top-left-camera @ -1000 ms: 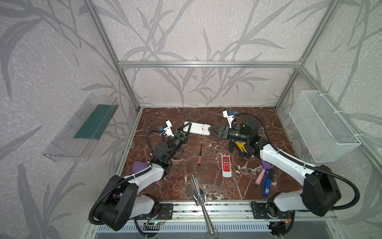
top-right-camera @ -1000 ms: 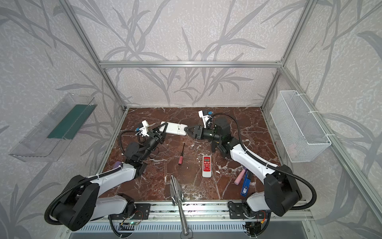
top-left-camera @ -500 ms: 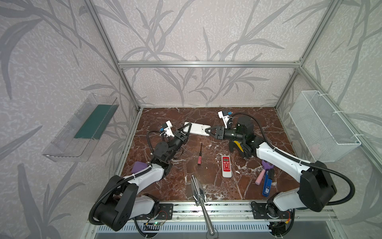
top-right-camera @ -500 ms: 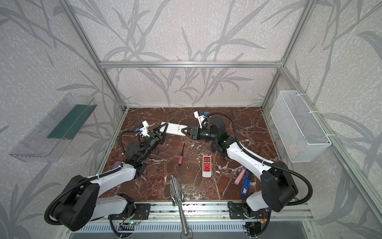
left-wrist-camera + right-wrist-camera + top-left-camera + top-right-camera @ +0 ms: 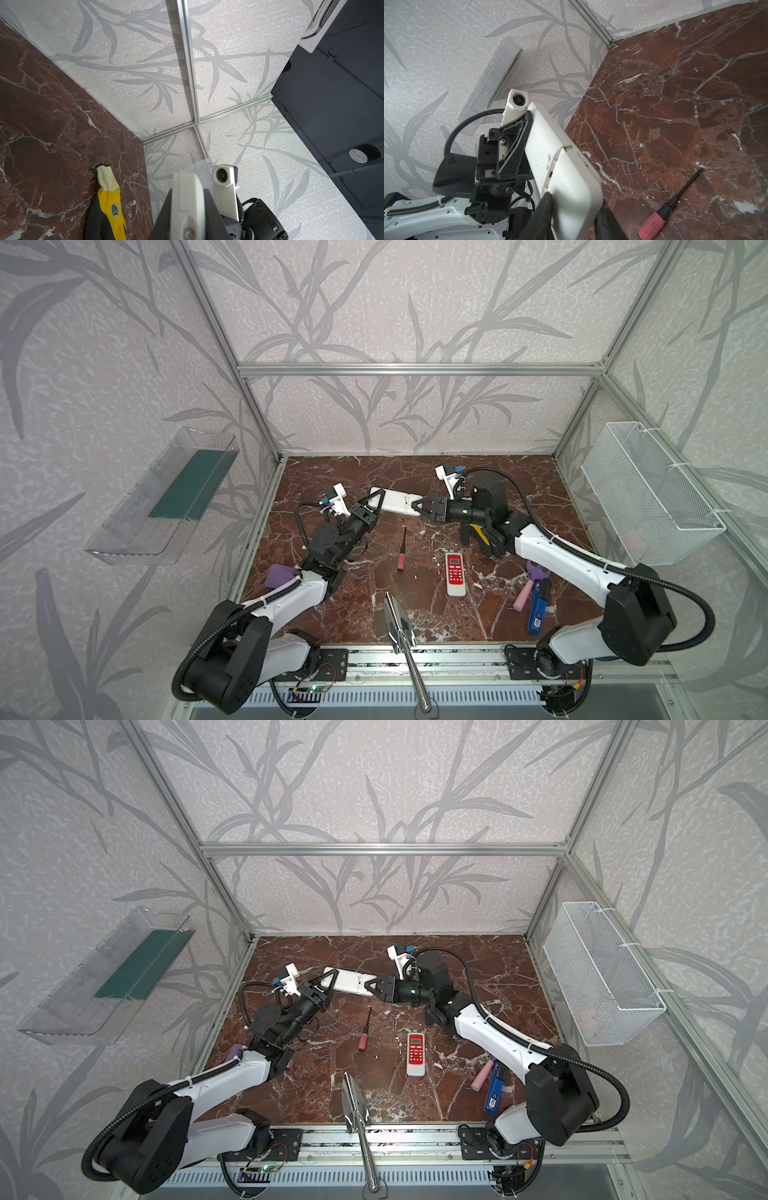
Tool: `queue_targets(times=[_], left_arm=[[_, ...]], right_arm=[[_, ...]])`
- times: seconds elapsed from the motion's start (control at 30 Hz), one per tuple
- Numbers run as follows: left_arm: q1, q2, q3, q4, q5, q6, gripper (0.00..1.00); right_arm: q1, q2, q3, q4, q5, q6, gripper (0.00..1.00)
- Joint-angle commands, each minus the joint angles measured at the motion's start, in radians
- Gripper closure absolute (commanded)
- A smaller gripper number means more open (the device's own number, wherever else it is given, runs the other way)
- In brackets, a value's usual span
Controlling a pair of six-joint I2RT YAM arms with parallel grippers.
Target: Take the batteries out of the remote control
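White remote [image 5: 395,502] (off the table), clamped in left tool [image 5: 374,506], right tool [image 5: 418,506] closing onto it

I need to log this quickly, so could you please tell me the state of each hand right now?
Left hand: closed on one end of the white remote.
Right hand: closing on its other end.

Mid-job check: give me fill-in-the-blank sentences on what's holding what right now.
The left gripper grips and the right gripper is closing on the long white plastic remote at opposite ___.
In both top views, the pink-handled screwdriver lies ___ of the small red-faced remote.
The yellow-and-black glove lies under the ___ arm.
Missing: ends; left; right.
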Motion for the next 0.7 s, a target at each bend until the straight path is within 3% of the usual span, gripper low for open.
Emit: queue_targets(times=[0.0, 0.33, 0.67], left_arm=[[0.0, -0.022, 0.023, 0.032, 0.004, 0.003, 1.0], [0.0, -0.02, 0.023, 0.03, -0.001, 0.007, 1.0], [0.0, -0.011, 0.016, 0.025, -0.005, 0.009, 1.0]], right_arm=[[0.008, -0.017, 0.025, -0.019, 0.022, -0.027, 0.66], [0.018, -0.027, 0.047, -0.091, 0.058, -0.058, 0.66], [0.021, -0.027, 0.061, -0.126, 0.081, -0.06, 0.72]])
